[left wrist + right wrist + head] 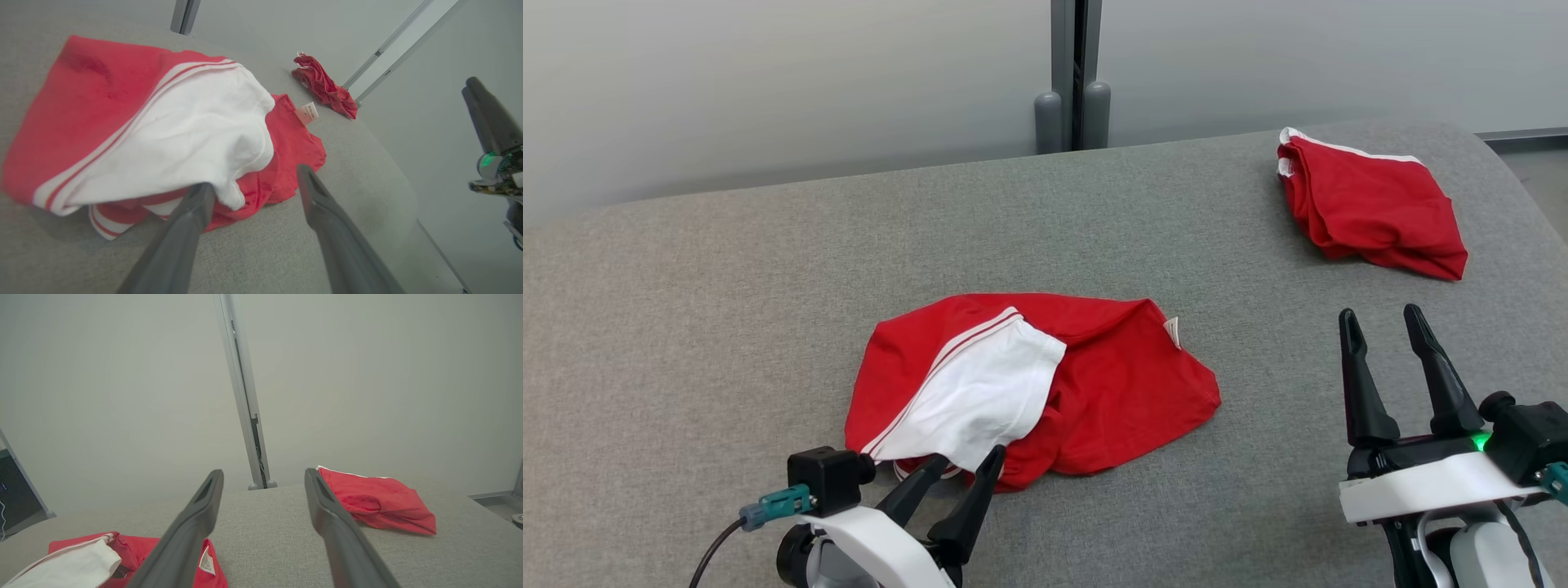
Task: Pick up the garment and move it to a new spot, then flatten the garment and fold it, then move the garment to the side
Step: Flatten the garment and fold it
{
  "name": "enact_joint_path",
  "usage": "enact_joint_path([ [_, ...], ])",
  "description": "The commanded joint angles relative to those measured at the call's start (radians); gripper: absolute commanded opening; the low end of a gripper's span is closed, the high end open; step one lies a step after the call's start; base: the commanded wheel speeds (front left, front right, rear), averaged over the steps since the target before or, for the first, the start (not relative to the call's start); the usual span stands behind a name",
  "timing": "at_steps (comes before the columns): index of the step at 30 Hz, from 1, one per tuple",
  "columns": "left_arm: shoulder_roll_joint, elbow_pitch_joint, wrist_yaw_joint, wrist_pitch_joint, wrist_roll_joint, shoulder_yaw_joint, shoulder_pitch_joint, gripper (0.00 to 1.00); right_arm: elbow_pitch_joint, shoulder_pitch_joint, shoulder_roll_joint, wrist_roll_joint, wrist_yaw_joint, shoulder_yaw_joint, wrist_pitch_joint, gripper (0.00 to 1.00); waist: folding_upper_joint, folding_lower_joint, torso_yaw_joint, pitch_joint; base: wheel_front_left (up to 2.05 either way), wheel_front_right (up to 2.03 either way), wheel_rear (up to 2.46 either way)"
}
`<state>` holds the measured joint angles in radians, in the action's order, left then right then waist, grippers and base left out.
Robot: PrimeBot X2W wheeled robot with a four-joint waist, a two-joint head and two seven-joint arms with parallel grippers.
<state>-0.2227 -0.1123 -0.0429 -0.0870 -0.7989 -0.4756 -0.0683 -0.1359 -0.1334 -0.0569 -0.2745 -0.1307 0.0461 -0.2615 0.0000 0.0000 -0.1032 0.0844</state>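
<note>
One crumpled garment (1127, 384) on grey surface (727, 286), pale wall (768, 82).

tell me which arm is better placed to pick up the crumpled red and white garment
Left, probably. The open left gripper sits at the near edge of the crumpled garment, aimed at it. The open right gripper is off to the side over the grey surface, apart from the cloth.

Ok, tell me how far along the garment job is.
Done: one folded red garment lies aside, far right. In hand: left gripper open at the near edge of the crumpled red-and-white garment, nothing gripped; right gripper open, apart. Left: lifting, moving, flattening, folding, setting aside.
</note>
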Motion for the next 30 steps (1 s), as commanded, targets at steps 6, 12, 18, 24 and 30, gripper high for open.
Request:
enact_joint_path([
  [6,-0.001,0.038,-0.004,-0.017,-0.019,-0.005,-0.013,1.0,0.001,-0.005,0.0,0.002,0.0,0.005,-0.003,1.0,0.0,0.0,0.007,0.0,0.0,0.0,0.0],
  [12,-0.002,-0.014,0.007,-0.021,-0.002,-0.013,-0.032,0.37,-0.003,-0.014,0.002,-0.004,0.0,0.013,-0.003,1.0,0.0,0.0,0.002,0.007,0.0,0.0,0.0],
  [18,-0.004,-0.034,-0.001,-0.017,-0.004,-0.015,-0.044,0.0,-0.002,-0.011,0.002,-0.002,0.0,0.005,-0.003,1.0,0.0,0.0,0.003,0.009,0.0,0.0,0.0],
  [24,-0.02,0.028,-0.016,-0.045,-0.032,-0.016,-0.028,0.0,-0.006,0.008,0.002,0.0,0.0,-0.008,-0.003,1.0,0.0,0.0,0.043,-0.008,0.0,0.0,0.0],
  [30,-0.111,0.135,-0.02,-0.13,-0.103,0.026,0.017,0.0,-0.009,0.014,0.001,0.001,0.0,-0.004,-0.003,1.0,0.0,0.0,0.094,-0.024,0.0,0.0,0.0],
])
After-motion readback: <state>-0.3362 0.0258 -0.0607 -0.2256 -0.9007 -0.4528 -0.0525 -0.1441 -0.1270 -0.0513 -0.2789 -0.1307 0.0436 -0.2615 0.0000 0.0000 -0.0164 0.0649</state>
